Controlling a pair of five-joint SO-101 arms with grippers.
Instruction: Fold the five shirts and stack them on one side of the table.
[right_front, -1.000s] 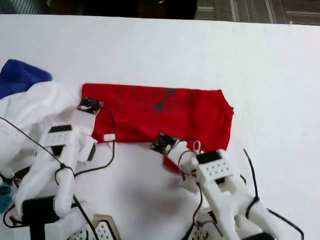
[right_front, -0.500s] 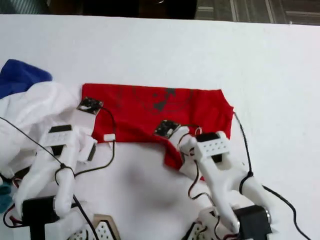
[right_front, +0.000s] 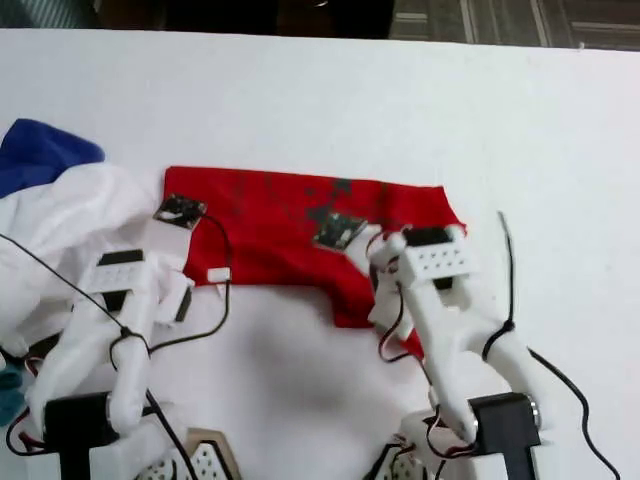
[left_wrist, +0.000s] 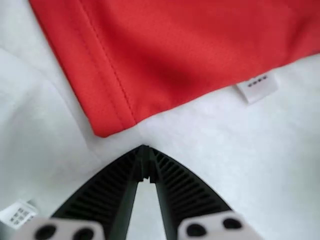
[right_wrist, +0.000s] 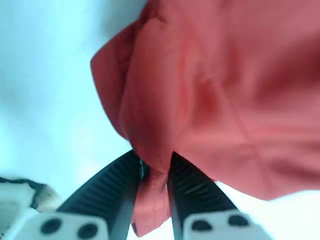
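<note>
Shirts lie on the white table (right_front: 300, 90). A blue shirt (right_front: 40, 150) and a white shirt (right_front: 75, 210) sit in a heap at the left edge. The left gripper (left_wrist: 145, 170) is closed, its tips pressed together, just beside a corner of the red shirt (left_wrist: 200, 50). That shirt lies in the middle. The right gripper (right_wrist: 155, 162) pinches a bunched fold of it tight.

No print is legible (garment tag (left_wrist: 257, 86) included).
</note>
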